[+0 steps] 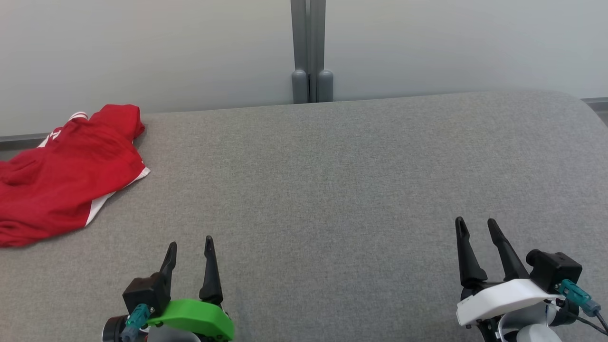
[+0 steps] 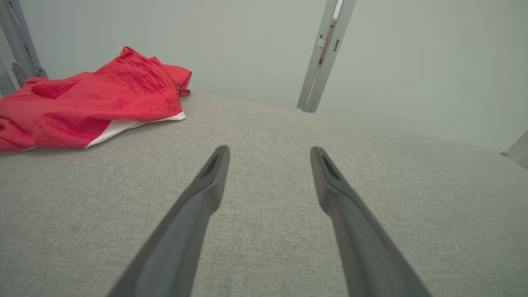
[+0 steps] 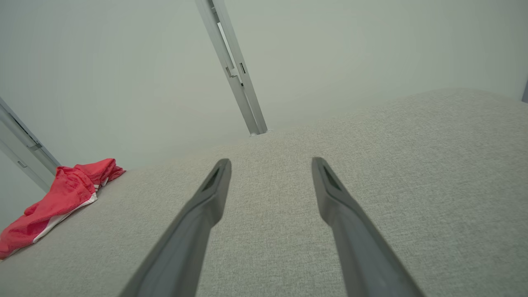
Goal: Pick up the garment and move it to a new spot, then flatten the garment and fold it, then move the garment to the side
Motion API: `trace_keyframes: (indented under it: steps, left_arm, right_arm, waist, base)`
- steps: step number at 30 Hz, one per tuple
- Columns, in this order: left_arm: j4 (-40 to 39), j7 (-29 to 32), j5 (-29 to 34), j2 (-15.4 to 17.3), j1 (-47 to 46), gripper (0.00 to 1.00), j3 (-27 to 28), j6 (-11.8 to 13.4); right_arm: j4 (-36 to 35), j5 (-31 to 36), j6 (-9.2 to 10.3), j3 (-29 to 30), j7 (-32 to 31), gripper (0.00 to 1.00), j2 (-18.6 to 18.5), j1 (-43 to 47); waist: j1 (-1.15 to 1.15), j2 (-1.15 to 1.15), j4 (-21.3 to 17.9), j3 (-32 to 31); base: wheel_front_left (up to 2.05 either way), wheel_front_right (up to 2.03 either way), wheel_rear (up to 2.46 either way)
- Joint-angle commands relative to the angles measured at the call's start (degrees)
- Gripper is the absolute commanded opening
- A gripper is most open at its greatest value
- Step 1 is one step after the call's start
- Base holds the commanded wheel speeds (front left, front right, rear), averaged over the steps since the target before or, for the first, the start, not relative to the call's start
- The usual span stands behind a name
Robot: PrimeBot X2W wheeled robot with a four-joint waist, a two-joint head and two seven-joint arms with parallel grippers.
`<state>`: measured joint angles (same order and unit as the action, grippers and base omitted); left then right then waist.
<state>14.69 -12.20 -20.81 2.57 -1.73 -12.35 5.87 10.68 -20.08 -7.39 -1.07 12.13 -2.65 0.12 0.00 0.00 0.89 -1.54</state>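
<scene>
The garment (image 1: 61,175) is red with white trim, lying crumpled at the far left of the grey fabric surface (image 1: 332,190), partly cut off by the left edge of the head view. It also lies at the upper left of the left wrist view, garment (image 2: 90,103), and small at the lower left of the right wrist view, garment (image 3: 57,198). My left gripper (image 1: 190,249) stands open at the lower left, well short and to the right of the garment, nothing between its fingers. My right gripper (image 1: 476,227) stands open at the lower right, far from the garment. Both show open in their wrist views, left gripper (image 2: 270,152) and right gripper (image 3: 270,164).
A pale wall runs behind the surface, with a grey vertical post (image 1: 311,52) at its middle. The surface's back edge curves down at the far right (image 1: 584,107). Another metal post (image 2: 20,45) stands behind the garment.
</scene>
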Motion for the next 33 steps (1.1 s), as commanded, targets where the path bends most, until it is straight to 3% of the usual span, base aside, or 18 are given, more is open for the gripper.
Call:
trace_keyframes:
  steps: [1, 26, 33]
  left_arm:
    - [-0.1, -0.4, 1.3, 0.4, 0.7, 1.00, -0.2, 0.3]
    - [2.1, -3.1, 7.3, 0.5, 0.8, 1.00, -1.9, 1.9]
    - [2.6, -3.0, 6.6, 0.5, 0.8, 1.00, -1.6, 1.8]
  right_arm:
    - [0.0, 1.4, -0.16, -0.2, 0.5, 1.00, -0.3, 0.8]
    - [0.4, 11.3, -0.11, -0.1, 3.2, 1.00, -0.3, 1.5]
    - [0.8, 11.1, -0.11, 0.1, 3.1, 1.00, -0.3, 1.4]
  waist:
    - [0.00, 0.00, 0.0, 0.0]
    - [0.00, 0.00, 0.1, -0.4]
    - [0.00, 0.00, 0.0, -0.3]
  base:
    - [0.00, 0.00, 0.00]
    - [0.00, 0.00, 0.00]
    - [0.00, 0.00, 0.00]
